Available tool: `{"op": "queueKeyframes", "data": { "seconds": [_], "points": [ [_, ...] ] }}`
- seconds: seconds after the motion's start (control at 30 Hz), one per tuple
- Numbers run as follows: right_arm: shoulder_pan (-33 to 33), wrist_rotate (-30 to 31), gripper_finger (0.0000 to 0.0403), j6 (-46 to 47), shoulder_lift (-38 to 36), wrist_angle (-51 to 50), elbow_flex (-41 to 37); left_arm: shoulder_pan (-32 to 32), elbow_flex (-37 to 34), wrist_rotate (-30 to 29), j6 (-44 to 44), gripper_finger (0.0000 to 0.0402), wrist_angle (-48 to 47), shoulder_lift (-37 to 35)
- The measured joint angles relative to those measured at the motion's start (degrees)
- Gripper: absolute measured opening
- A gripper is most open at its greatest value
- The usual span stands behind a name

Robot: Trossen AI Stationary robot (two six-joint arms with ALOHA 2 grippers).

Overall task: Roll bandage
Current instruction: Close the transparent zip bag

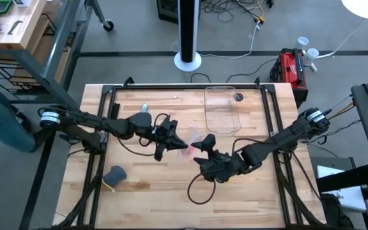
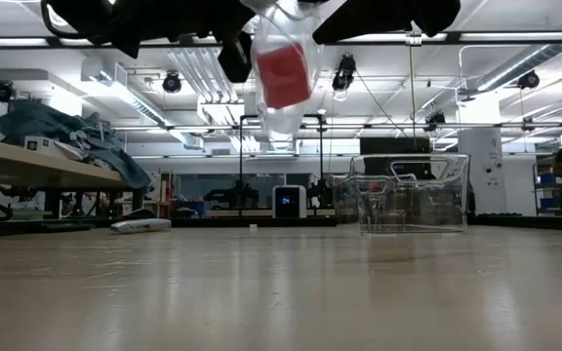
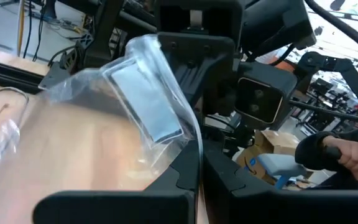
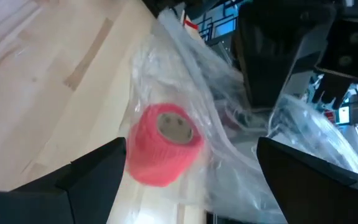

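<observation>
The bandage (image 4: 163,146) is a small pink-red roll inside a clear crinkled plastic bag (image 3: 135,106). In the low view the bag (image 2: 283,73) and the bandage (image 2: 283,76) hang high above the table. My left gripper (image 1: 171,137) is over the table's middle, pointing level, and is shut on the bag. My right gripper (image 4: 191,177) faces it from the right, tipped a little downward and open. Its two fingers stand on either side of the bag and roll, and no touch shows. My left gripper pinches the bag's plastic (image 3: 194,146) between its two shut fingers, coming level from the table's left. Edge or fold, and how many layers, I cannot tell. The bag stands out beyond the fingertips, lifted clear of the table, with the roll inside it.
A clear plastic container (image 1: 221,108) stands on the far right part of the table. A dark grey-blue lump (image 1: 115,174) lies near the left front. A small white thing (image 1: 144,107) lies at the far left. A black cable loops from my right arm (image 1: 200,188).
</observation>
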Motion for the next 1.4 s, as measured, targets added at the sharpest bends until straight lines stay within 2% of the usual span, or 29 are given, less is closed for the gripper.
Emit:
{"op": "queueKeyframes", "data": {
  "seconds": [0.17,0.43,0.6,0.73,0.97,1.1,1.27,1.4],
  "points": [
    [-0.62,-2.34,0.0353,1.06,0.00,-0.03,0.23,0.00,0.00,0.01,0.00,0.0000,0.03,0.00],
    [-3.81,-9.29,0.0353,5.78,0.04,-0.48,0.53,-0.04,0.00,0.01,0.02,0.0000,0.05,0.00],
    [-5.80,-15.97,0.0334,10.16,0.04,-6.30,3.78,-0.04,0.00,0.07,0.71,0.0000,-0.14,0.00],
    [-7.67,-20.47,0.0294,12.76,0.13,-10.03,5.79,-0.04,0.00,0.14,0.85,0.0000,-0.26,0.00],
    [-8.15,-22.25,0.0198,10.81,0.15,-10.35,7.22,-0.04,0.00,0.16,1.07,0.0000,-0.36,0.00],
    [-8.17,-22.32,0.0127,10.50,0.15,-10.35,7.71,-0.09,0.00,0.14,1.09,0.0000,-0.45,0.00],
    [-8.14,-22.88,0.0017,11.79,0.15,-11.87,7.72,-0.09,0.00,-0.51,1.16,0.0000,-0.44,0.00],
    [-8.11,-22.81,0.0004,17.13,0.17,-14.02,7.67,-0.02,0.00,-1.82,1.34,0.0000,0.59,0.02]
  ]
}}
